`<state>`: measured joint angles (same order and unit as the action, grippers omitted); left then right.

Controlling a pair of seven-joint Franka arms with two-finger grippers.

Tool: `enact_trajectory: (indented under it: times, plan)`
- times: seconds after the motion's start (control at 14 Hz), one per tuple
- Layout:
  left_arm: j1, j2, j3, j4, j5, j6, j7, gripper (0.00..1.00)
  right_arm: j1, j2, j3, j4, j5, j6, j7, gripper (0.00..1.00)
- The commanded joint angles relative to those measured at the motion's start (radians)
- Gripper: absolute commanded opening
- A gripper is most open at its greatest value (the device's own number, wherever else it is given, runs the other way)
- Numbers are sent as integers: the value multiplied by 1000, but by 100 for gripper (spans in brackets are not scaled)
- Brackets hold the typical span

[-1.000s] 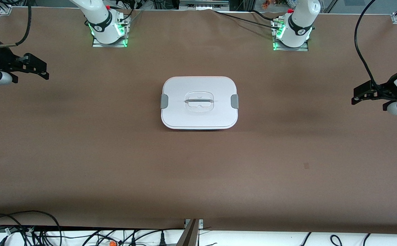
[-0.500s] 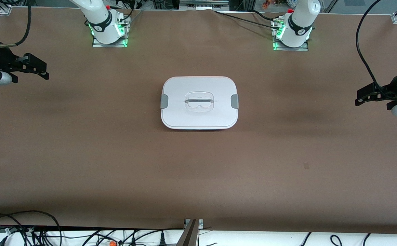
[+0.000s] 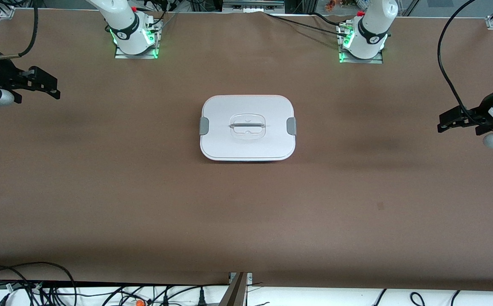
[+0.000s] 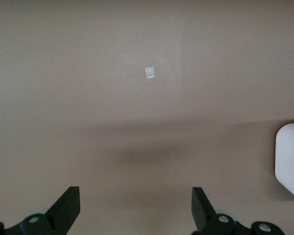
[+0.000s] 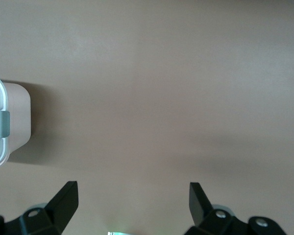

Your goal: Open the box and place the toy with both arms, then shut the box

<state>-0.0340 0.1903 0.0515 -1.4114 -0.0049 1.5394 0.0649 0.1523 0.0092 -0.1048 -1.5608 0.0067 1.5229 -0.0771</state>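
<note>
The left pincer (image 3: pixel 441 121) is held released, its fingers spread wide, above bare desk (image 3: pixel 246 212) at the left arm's end. The right pincer (image 3: pixel 55 90) is likewise released — fingers apart — above the right arm's end of the desk. Between them, well apart from both, the box (image 3: pixel 247 127) is seen resting at the middle of the desk with its white lid (image 3: pixel 267 144) seated and a grey clip (image 3: pixel 291 126) at each short side. A small pale scrap (image 4: pixel 149 72) lies on the desk — shown in the left wrist view.
</note>
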Motion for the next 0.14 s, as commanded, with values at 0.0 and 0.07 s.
enact_trajectory:
  times: [0.0, 0.07]
  plan:
    - [-6, -6, 2, 0, 9, -1, -11, 100, -10, 6, 4, 18, 1, -16, 7, 100]
    - [-6, -6, 2, 0, 9, -2, -10, 100, -11, 6, 4, 18, 2, -17, 5, 100]
